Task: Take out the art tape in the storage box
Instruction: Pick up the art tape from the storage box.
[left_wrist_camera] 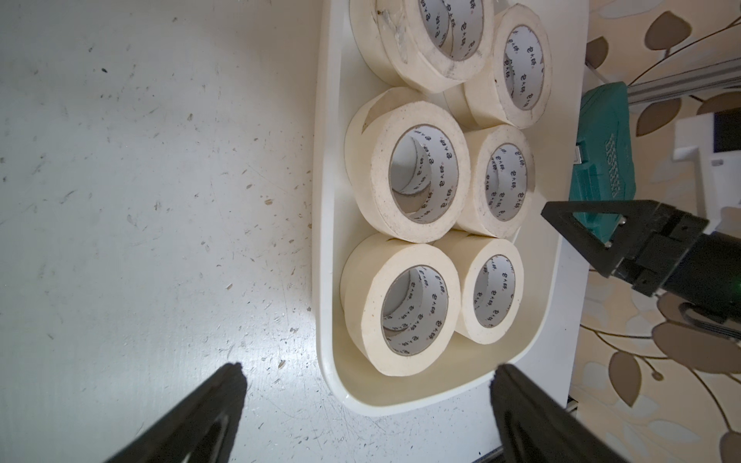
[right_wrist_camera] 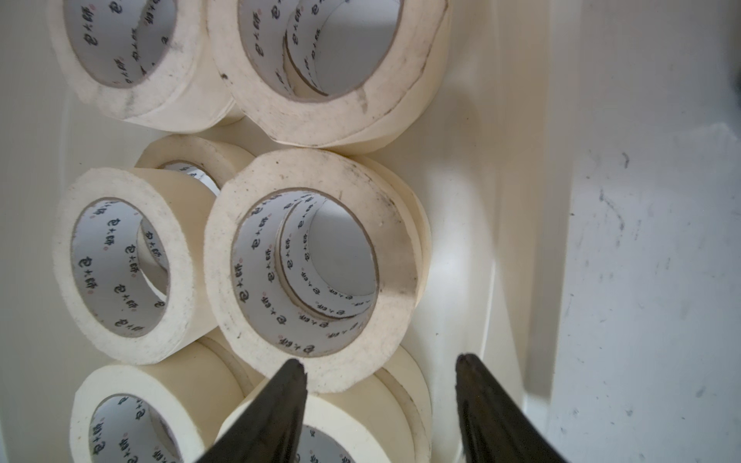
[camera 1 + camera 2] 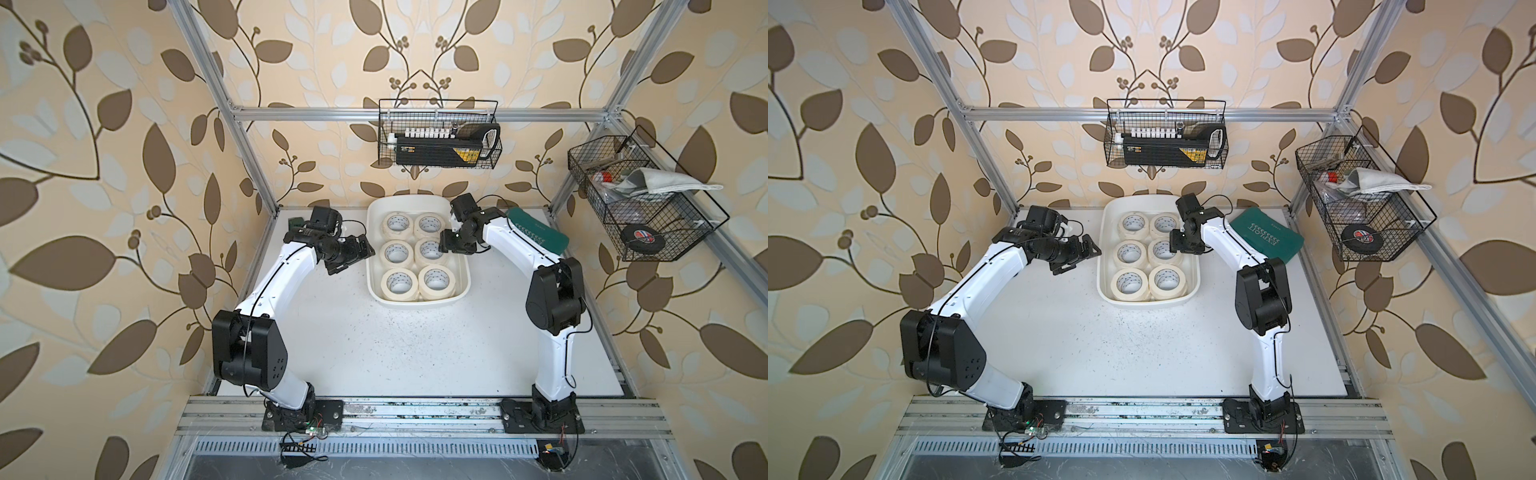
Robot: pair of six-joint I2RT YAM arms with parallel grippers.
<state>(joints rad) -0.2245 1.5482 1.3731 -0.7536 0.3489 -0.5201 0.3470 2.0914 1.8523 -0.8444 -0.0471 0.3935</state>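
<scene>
Art tape, six stacks, fills one storage box; left jaws and right jaws open, empty.

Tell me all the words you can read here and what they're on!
"EXPLOIT", upside down, under a row of arrow marks: on the teal case.
Repeated dark printing inside the art tape cores: not legible.
Yellow label on the black box: too small.
Label on the black roll: too blurred.

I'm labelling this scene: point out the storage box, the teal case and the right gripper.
storage box [image 3: 405, 204]: a top view, bare far inner wall.
teal case [image 3: 544, 235]: a top view, lid.
right gripper [image 2: 379, 360]: right wrist view, midway between fingertips.
</scene>
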